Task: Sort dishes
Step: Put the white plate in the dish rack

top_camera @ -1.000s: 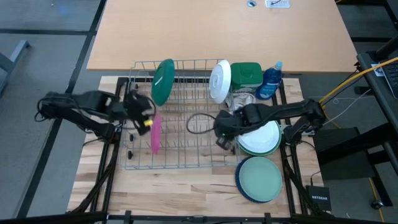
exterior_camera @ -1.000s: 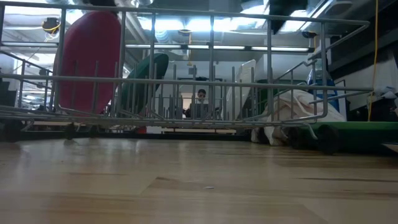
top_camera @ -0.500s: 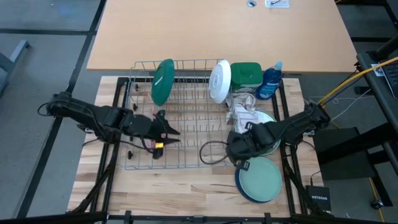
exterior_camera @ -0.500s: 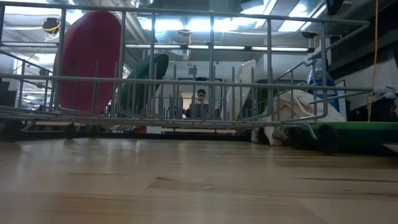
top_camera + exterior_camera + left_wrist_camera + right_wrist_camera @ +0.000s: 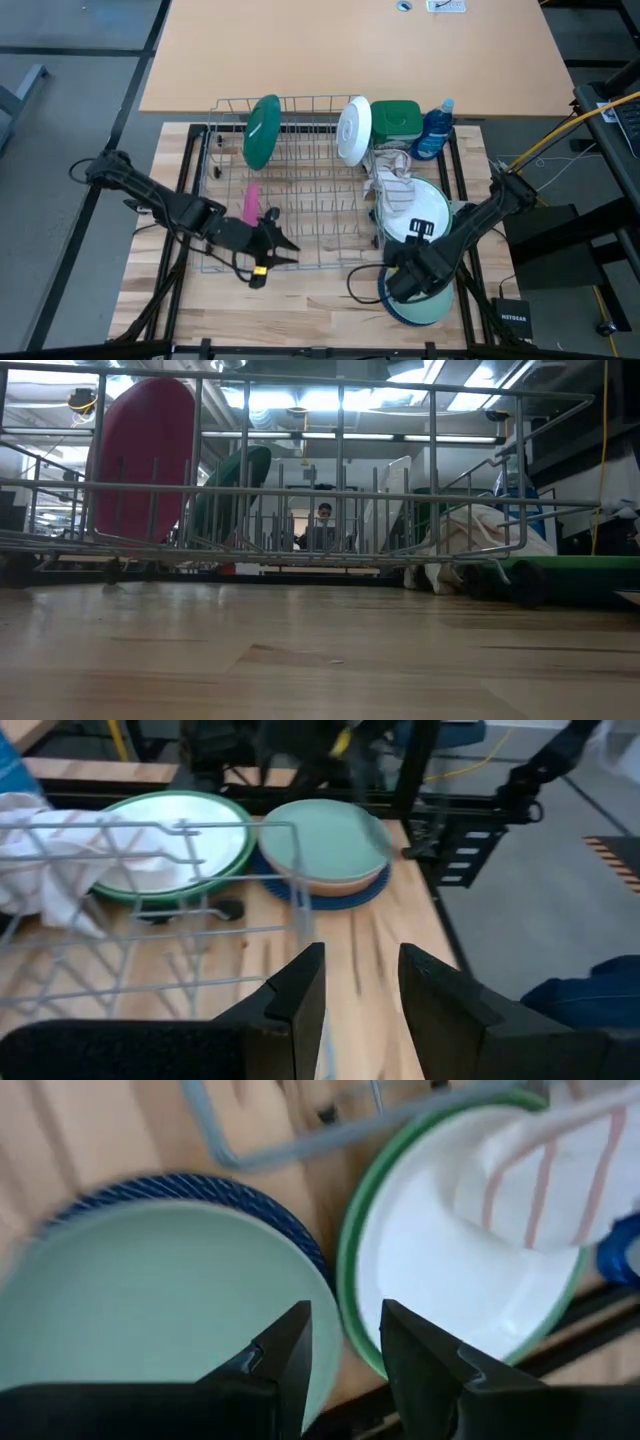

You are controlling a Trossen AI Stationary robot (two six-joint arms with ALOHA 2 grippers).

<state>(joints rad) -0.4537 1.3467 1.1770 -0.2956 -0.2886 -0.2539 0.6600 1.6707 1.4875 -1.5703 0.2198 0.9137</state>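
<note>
A wire rack (image 5: 290, 185) sits at the centre of the worktop (image 5: 330, 300). In it, one plate (image 5: 262, 131) stands on edge at 11 o'clock, another (image 5: 354, 129) at 1 o'clock, a third (image 5: 250, 206) at 8 o'clock. Beyond the rack's 1 o'clock corner stand a tub (image 5: 396, 118) and a bottle (image 5: 434, 130). A cloth (image 5: 392, 180) drapes at 3 o'clock onto a plate (image 5: 428, 205); a plate stack (image 5: 432, 305) lies at 5 o'clock. The left claw (image 5: 282, 243) hangs at 7 o'clock, the right claw (image 5: 392, 283) over the stack's edge.
</note>
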